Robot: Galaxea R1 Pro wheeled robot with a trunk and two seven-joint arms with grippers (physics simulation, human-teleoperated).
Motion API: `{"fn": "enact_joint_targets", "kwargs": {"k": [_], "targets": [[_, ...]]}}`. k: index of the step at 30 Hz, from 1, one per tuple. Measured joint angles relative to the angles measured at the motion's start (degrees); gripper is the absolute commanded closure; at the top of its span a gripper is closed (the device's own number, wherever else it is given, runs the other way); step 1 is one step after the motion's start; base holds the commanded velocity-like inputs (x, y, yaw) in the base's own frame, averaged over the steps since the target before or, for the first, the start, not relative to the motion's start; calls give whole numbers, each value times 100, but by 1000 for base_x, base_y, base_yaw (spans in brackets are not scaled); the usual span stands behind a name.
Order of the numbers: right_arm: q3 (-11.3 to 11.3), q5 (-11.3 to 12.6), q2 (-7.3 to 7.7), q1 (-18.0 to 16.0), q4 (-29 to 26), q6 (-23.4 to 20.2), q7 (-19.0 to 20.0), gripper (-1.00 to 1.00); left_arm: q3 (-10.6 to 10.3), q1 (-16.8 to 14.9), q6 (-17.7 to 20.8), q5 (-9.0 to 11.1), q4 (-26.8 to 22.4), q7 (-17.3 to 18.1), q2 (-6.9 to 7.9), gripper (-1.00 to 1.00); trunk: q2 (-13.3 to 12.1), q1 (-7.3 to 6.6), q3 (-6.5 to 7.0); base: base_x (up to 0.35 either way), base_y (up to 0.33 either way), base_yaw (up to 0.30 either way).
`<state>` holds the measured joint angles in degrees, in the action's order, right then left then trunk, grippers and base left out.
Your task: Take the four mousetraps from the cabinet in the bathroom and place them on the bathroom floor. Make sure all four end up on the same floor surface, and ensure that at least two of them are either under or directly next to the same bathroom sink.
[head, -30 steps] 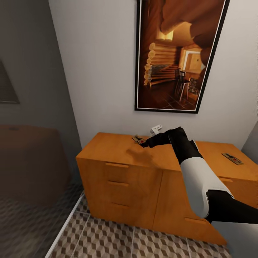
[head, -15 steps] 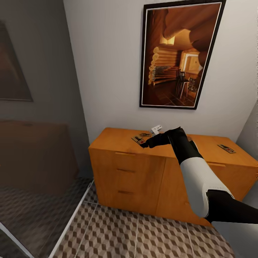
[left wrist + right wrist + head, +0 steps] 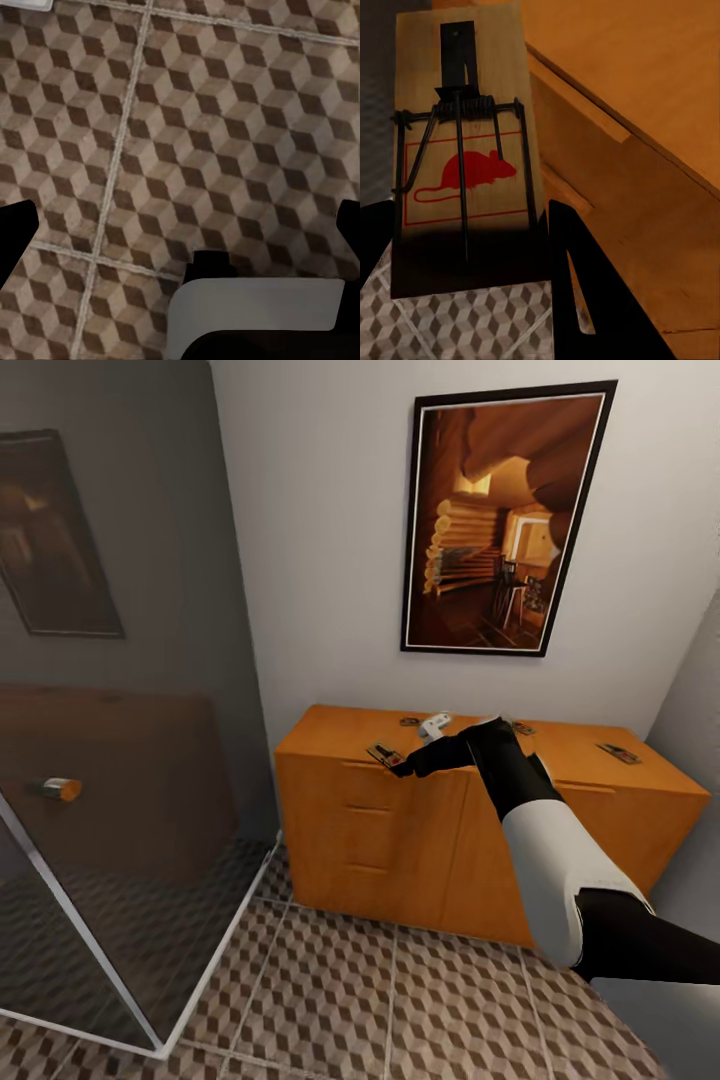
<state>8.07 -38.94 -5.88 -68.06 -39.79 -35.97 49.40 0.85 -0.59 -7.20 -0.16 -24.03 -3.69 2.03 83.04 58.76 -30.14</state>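
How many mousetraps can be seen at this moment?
4 mousetraps. One is in the right gripper at the cabinet's front edge; two lie near the back of its top, small and unclear; one lies near its right end. Others may be hidden behind the arm.

- Domestic bathroom: cube-patterned floor tiles [image 3: 400,1000] with pale grout.
- Glass shower screen [image 3: 110,780] at left.
- Orange-brown wooden cabinet [image 3: 420,840] beneath a framed picture [image 3: 505,520].

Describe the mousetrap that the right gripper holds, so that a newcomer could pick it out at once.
Find the orange-brown cabinet under the framed picture. At its front top edge, the right gripper grips one mousetrap. Unlike the other mousetraps lying flat on the cabinet top, it sits between black fingers.
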Motion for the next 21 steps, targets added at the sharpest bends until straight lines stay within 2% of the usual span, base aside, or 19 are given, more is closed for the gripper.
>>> {"fn": "enact_joint_targets", "kwargs": {"k": [9, 16, 21], "targets": [[-5, -2, 18, 0, 339, 50, -7, 100, 0, 0, 0, 0, 0, 0, 0, -100, 0, 0, 0, -306, 143, 0], [-11, -13, 47, 0, 798, 411, -19, 100, 1, 0, 0, 0, 0, 0, 0, -100, 0, 0, 0, -290, 126, 0], [-6, -20, 61, -1, 1110, 626, -22, 100, -2, 0, 0, 0, 1, 0, 0, -100, 0, -2, 0, -143, 23, 0]]}}
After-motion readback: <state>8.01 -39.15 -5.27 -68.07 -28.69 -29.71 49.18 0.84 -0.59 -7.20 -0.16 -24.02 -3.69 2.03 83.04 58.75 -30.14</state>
